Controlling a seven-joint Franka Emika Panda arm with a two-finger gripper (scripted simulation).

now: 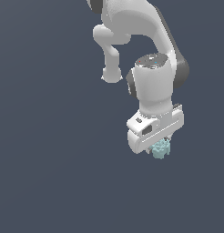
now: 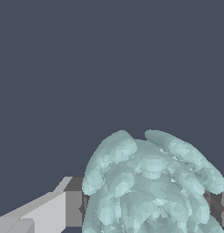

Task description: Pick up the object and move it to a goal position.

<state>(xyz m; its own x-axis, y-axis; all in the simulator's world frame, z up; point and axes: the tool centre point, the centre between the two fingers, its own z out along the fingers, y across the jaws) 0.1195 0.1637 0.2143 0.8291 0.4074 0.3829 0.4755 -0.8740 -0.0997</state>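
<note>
Where the white arm (image 1: pixel 150 50) comes down from the top of the exterior view, we see it bend at a rounded elbow with dark joints and point its smooth, blocky wrist straight down at the flat slate-grey ground (image 1: pixel 50 173). Under the wrist, the gripper (image 1: pixel 160 144) has its fingers (image 2: pixel 63 209) pinching the lump (image 1: pixel 160 148), which sits between them just below the hand. In the wrist view we find the lump (image 2: pixel 150 186) pale teal-blue, a roundish cluster of many small bumpy lobes, filling the gap between the fingers.
</note>
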